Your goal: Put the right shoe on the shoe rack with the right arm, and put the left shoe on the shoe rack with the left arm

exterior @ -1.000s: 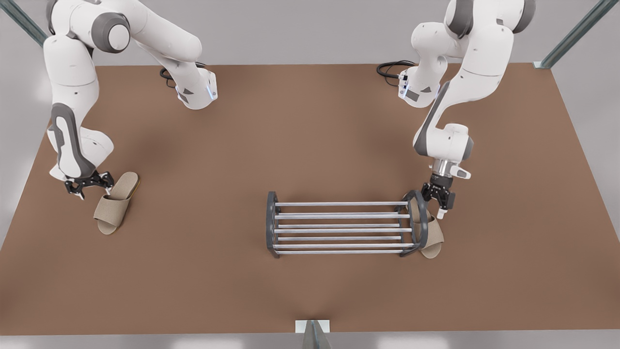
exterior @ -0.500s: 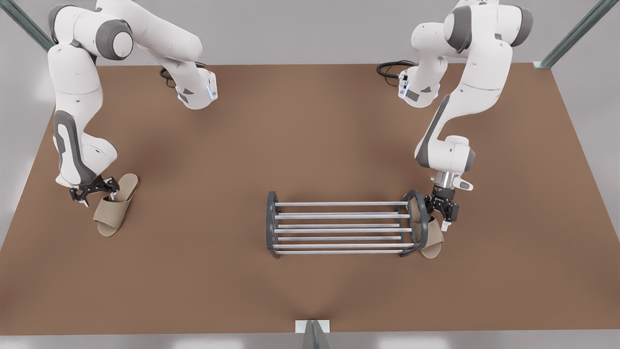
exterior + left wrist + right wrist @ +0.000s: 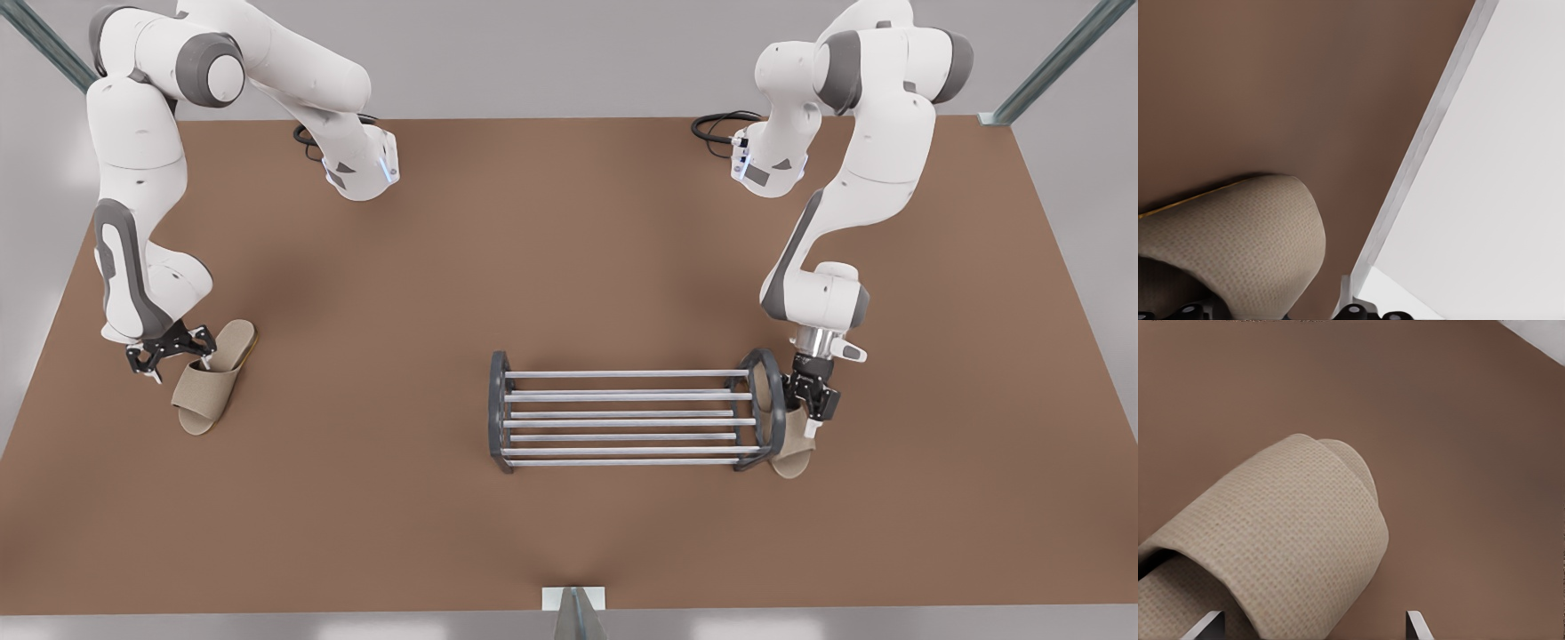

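Observation:
The shoe rack (image 3: 627, 418) stands at the table's middle front, nothing on its bars. One beige slipper (image 3: 212, 378) lies at the front view's left; my left gripper (image 3: 178, 366) is open at its heel side, one finger over the sole. The left wrist view shows this slipper's strap (image 3: 1238, 247) close below the camera. The other slipper (image 3: 794, 452) lies against the rack's end frame at the front view's right, partly hidden by it. My right gripper (image 3: 811, 425) is low over it and open. In the right wrist view its fingertips (image 3: 1208, 625) stand either side of the strap (image 3: 1291, 540).
The brown table (image 3: 569, 222) has wide free room behind and in front of the rack. Its edge (image 3: 1431, 133) runs close beside the left slipper. Black cables (image 3: 716, 124) lie near the arm bases at the back.
The right gripper has come down beside the rack's end frame onto the slipper there. The left gripper has shifted slightly closer to its slipper. Both slippers have moved slightly toward the front.

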Controlling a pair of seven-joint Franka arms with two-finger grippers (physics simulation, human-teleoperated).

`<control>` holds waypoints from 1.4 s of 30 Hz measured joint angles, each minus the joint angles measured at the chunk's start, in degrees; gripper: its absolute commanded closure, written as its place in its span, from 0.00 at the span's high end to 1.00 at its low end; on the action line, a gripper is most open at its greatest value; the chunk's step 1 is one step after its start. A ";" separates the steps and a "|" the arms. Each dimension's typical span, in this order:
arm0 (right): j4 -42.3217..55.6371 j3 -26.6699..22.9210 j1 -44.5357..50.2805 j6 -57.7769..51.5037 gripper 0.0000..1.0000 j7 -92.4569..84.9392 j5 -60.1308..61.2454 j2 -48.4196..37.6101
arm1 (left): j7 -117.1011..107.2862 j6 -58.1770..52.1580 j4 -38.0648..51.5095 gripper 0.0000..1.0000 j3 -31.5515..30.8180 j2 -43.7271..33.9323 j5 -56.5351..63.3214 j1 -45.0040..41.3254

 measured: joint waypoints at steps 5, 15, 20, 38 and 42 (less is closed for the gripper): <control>1.28 0.00 0.04 -0.19 1.00 -0.86 0.40 0.48 | -0.25 -0.61 0.05 0.77 0.00 0.65 -0.01 0.00; 4.33 0.00 0.65 -0.48 1.00 -1.99 0.61 2.49 | -0.64 -1.65 5.90 0.41 0.00 0.94 -0.17 0.93; 4.97 0.00 0.73 -0.57 1.00 -2.35 0.62 2.78 | -0.98 -1.81 7.09 0.21 0.05 0.66 0.18 3.29; 8.95 -0.02 3.26 -8.42 0.21 -2.79 0.13 -10.43 | -16.10 34.72 11.93 0.21 -7.74 -28.51 38.49 -13.96; 14.14 -0.05 7.38 -11.25 0.21 -2.34 -1.91 -11.23 | -18.48 38.83 11.87 0.21 -7.78 -24.01 38.38 -25.63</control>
